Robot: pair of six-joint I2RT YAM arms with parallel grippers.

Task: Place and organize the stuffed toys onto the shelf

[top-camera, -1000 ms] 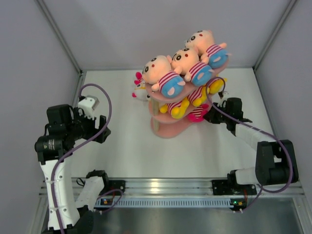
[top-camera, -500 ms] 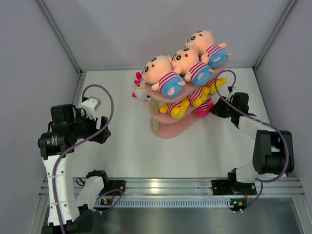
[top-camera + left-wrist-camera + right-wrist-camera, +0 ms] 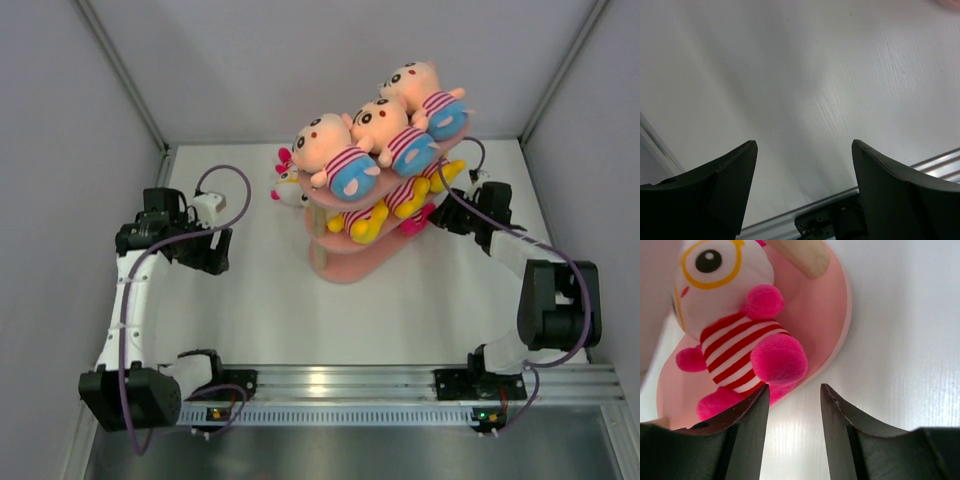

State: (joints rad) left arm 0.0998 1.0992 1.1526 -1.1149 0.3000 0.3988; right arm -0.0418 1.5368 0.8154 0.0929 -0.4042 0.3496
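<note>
- The shelf stands toward the back middle of the counter. It's pink oval boards stacked on posts, and it's pretty much loaded with stuffed toys.
- Top board has three peach-headed dolls in pink-striped shirts and blue shorts. They lie face up in a row, side by side, with their heads pointing back-left.
- Middle board has yellow ones plus more striped shirts crammed in under the top tier, with arms and legs poking out over the edge.
- A pink-limbed toy with a red-and-white striped belly and a yellow ring round its eye lies on a lower board at the shelf's right end. Can't say for sure which board.
- A white toy peeks out at the shelf's left side. Whether it's on a board or on the counter, I honestly can't tell.
- The right tool is right up at that right end, low over the counter, aimed at the board edge. The jaws are parted a fair bit and nothing is between them. The toy's pink foot is just beside one finger, not gripped.
- The left tool is way off on the left of the counter, well apart from the shelf. It's spread wide and holding nothing, with only bare white counter under it.
</note>
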